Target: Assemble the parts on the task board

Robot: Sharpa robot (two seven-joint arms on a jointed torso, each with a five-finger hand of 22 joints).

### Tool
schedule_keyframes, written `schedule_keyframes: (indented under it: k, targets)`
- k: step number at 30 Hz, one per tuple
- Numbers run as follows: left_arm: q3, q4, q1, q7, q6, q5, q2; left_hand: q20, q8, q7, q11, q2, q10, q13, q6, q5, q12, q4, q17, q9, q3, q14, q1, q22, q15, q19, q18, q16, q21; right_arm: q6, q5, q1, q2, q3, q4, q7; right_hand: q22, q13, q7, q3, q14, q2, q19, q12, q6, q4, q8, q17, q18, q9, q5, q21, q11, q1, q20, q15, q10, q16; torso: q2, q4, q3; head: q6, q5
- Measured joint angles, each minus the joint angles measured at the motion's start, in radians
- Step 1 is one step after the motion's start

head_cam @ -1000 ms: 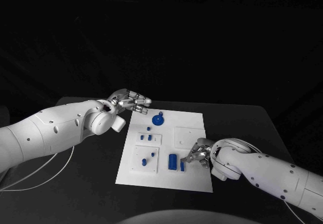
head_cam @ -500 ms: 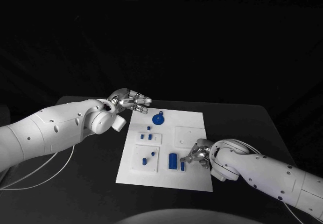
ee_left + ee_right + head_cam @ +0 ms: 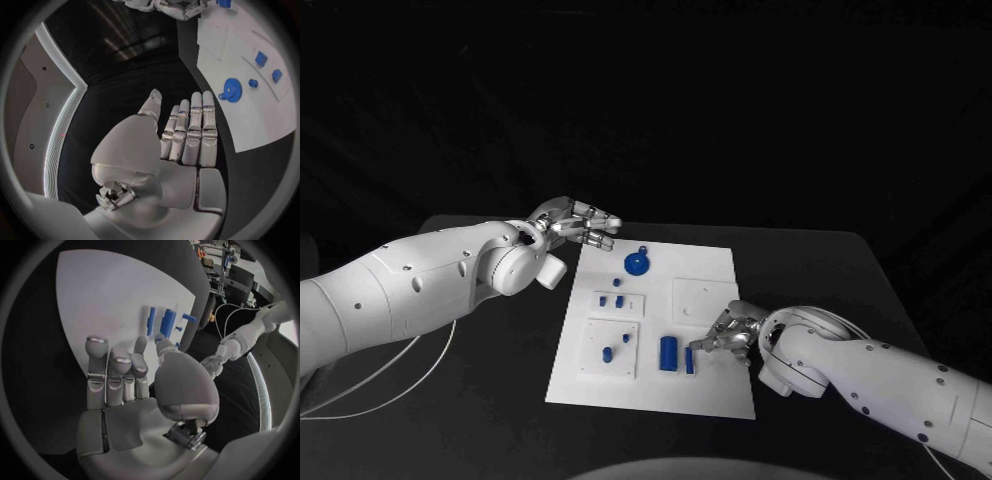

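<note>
The right hand, fingers apart and holding nothing, hovers at the lower middle of the frame, just right of the narrow blue bar lying lengthwise on the task board, while the empty, open left hand waits at the board's upper left corner.

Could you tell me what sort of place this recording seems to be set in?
Probably a robotics lab or test cell: a white task board with small blue parts on a black table, against dark surroundings.
</note>
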Motion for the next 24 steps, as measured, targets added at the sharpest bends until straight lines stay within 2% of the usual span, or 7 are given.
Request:
schedule_keyframes:
  k: [2, 5, 10, 17, 19, 21, 24]
  targets:
    - [0.000, -0.009, 0.000, 0.000, 0.000, 0.012, 0.003, 0.000, 0.000, 0.000, 0.000, 0.000, 0.000, 0.000, 0.000, 0.000, 0.000, 0.000, 0.000, 0.000, 0.000, 0.000, 0.000, 0.000, 0.000, 0.000, 0.000, 0.000, 0.000, -0.029, 0.024, 0.001, -0.009, 0.011, 0.000, 0.053, -0.004, -0.019, 0.006, -0.016, 0.000, 0.015, 0.000, -0.024, -0.025, -0.007, -0.001, -0.005, 0.000, -0.051, 0.015, -0.012, 0.010, 0.002, 0.000, 0.000, -0.013, -0.012, -0.001, -0.0009, -0.0006, 0.006, -0.003]
    - [0.000, -0.027, 0.000, 0.000, -0.002, 0.035, 0.012, 0.000, 0.000, 0.000, 0.000, 0.000, 0.000, 0.000, 0.000, 0.000, 0.000, 0.000, 0.000, 0.000, 0.000, 0.000, 0.000, 0.000, 0.000, 0.000, 0.000, 0.000, 0.000, -0.073, 0.086, 0.004, -0.016, 0.030, -0.014, 0.144, -0.013, -0.045, 0.040, -0.076, -0.010, 0.058, 0.000, -0.051, -0.091, -0.039, -0.001, -0.012, 0.002, -0.294, 0.061, -0.046, 0.032, 0.002, 0.002, 0.007, -0.034, -0.035, -0.006, -0.0022, -0.0022, 0.016, -0.006]
    - [0.000, -0.055, 0.000, 0.001, -0.004, 0.074, 0.029, 0.002, 0.000, 0.000, 0.000, 0.000, 0.000, 0.000, 0.000, 0.000, 0.000, 0.000, -0.001, 0.000, 0.000, -0.010, 0.000, -0.001, 0.002, -0.013, 0.000, 0.000, -0.009, -0.128, 0.243, 0.036, -0.011, 0.059, -0.095, 0.306, -0.107, -0.163, 0.075, -0.157, -0.028, 0.112, 0.000, -0.168, -0.150, -0.104, -0.001, -0.082, 0.039, -0.556, 0.088, -0.255, 0.051, 0.005, 0.029, 0.033, -0.096, -0.156, -0.021, -0.0041, -0.0059, 0.047, -0.013]
    - [0.001, -0.114, 0.011, 0.012, -0.022, 0.126, 0.053, 0.022, 0.000, -0.005, 0.004, 0.000, -0.015, 0.000, 0.005, 0.000, 0.000, 0.000, -0.026, 0.000, 0.000, -0.085, 0.000, -0.016, 0.022, -0.051, 0.000, -0.005, -0.039, -0.159, 0.477, 0.103, 0.044, 0.077, -0.311, 0.503, -0.369, -0.571, 0.121, -0.170, -0.184, 0.182, -0.130, -0.541, -0.217, -0.202, -0.001, -0.305, 0.047, -0.763, 0.107, -0.517, 0.099, 0.069, 0.096, 0.097, -0.215, -0.427, -0.053, -0.0077, -0.0078, 0.117, -0.023]
    - [0.002, -0.136, 0.015, 0.020, -0.031, 0.142, 0.060, 0.029, 0.000, -0.011, 0.006, 0.000, -0.027, 0.000, 0.004, 0.000, 0.000, -0.003, -0.035, 0.000, 0.003, -0.105, 0.000, -0.021, 0.025, -0.058, 0.000, -0.005, -0.044, -0.160, 0.536, 0.122, 0.061, 0.089, -0.373, 0.550, -0.456, -0.703, 0.133, -0.156, -0.224, 0.192, -0.194, -0.656, -0.229, -0.221, -0.001, -0.385, 0.033, -0.810, 0.107, -0.530, 0.117, 0.079, 0.117, 0.120, -0.215, -0.504, -0.061, -0.0093, -0.0075, 0.139, -0.026]
    - [0.002, -0.160, 0.016, 0.029, -0.039, 0.157, 0.066, 0.036, 0.000, -0.021, 0.007, 0.000, -0.044, 0.000, -0.003, 0.000, 0.000, -0.005, -0.048, 0.000, 0.005, -0.135, 0.000, -0.027, 0.030, -0.073, 0.000, -0.005, -0.055, -0.158, 0.581, 0.137, 0.079, 0.101, -0.423, 0.589, -0.570, -0.866, 0.148, -0.141, -0.285, 0.202, -0.301, -0.808, -0.245, -0.236, -0.001, -0.493, 0.031, -0.860, 0.107, -0.530, 0.149, 0.078, 0.155, 0.159, -0.239, -0.619, -0.067, -0.0105, -0.0064, 0.154, -0.028]
    - [0.003, -0.204, 0.017, 0.045, -0.054, 0.179, 0.080, 0.050, 0.000, -0.031, 0.006, 0.001, -0.078, 0.000, -0.013, 0.000, 0.000, -0.007, -0.061, 0.000, 0.007, -0.182, -0.001, -0.039, 0.034, -0.106, 0.000, -0.005, -0.058, -0.149, 0.647, 0.157, 0.111, 0.115, -0.497, 0.645, -0.772, -1.089, 0.144, -0.117, -0.358, 0.205, -0.464, -0.984, -0.273, -0.259, -0.001, -0.697, 0.031, -0.943, 0.107, -0.530, 0.193, 0.076, 0.227, 0.215, -0.263, -0.812, -0.075, -0.0130, -0.0035, 0.175, -0.029]
